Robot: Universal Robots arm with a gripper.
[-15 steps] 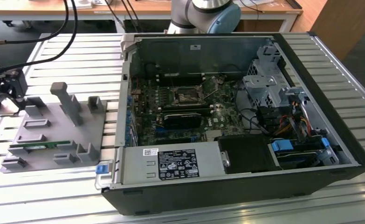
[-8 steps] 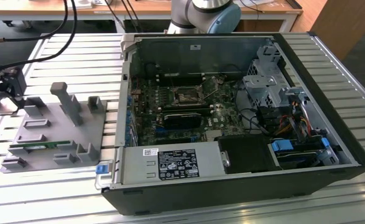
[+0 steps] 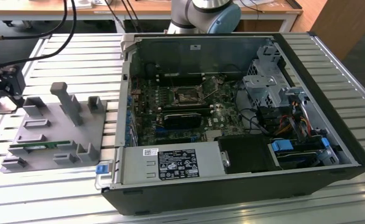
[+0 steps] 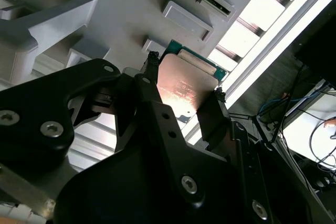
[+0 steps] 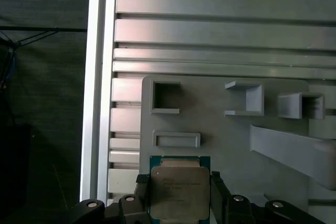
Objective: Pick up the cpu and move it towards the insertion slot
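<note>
Gripper (image 5: 178, 181) is clamping the cpu (image 5: 179, 192) by two opposite edges. It is hovering at the grey holder tray (image 5: 236, 145) on the exterior view's left, well apart from the insertion slot (image 3: 187, 95) inside the PC case (image 3: 244, 191). Risks: the thin edge grip is inviting tilt or slip-out, and the chip could be clipping the case wall in transit.

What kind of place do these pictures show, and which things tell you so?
Probably a robotics lab bench for computer assembly trials. An open desktop computer case lies on a slatted metal table, a grey parts fixture sits beside it, and the claw grips a cpu.
</note>
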